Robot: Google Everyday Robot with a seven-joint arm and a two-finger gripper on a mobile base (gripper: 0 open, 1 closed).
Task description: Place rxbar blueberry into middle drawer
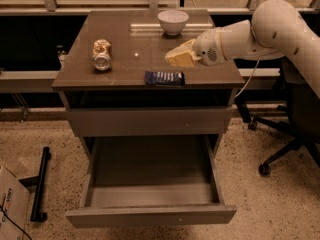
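Observation:
The rxbar blueberry (165, 78), a flat dark navy bar, lies on the cabinet top close to its front edge. My gripper (179, 56) hovers just above and behind the bar, slightly to its right, and is not touching it. It reaches in from the right on a white arm. The middle drawer (150, 215) is pulled wide open below, and its deep grey box shows nothing inside.
A gold and silver drink can (102, 54) lies on its side at the left of the top. A white bowl (173, 21) stands at the back. A shut drawer front (150, 121) sits above the open one. An office chair base (280, 149) is on the right, and a cardboard box (10, 204) is at bottom left.

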